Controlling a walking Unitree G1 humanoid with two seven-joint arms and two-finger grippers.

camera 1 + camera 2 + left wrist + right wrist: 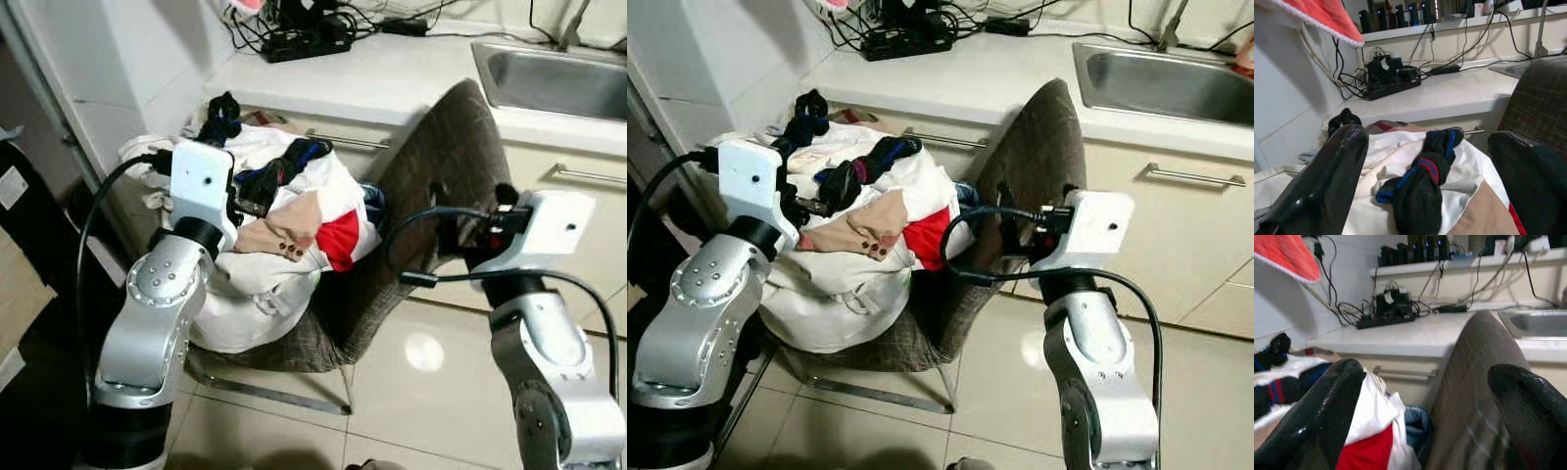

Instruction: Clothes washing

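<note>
One heap of mixed white, red, tan & dark clothes (284, 235) fills one brown plaid fabric chair (446, 176); left gripper (1425, 166) & right gripper (1425, 406) hover w/ fingers spread, holding nothing.

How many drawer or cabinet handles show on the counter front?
2: one handle behind the clothes pile on the chair, another handle under the sink. Others may be hidden.
</note>
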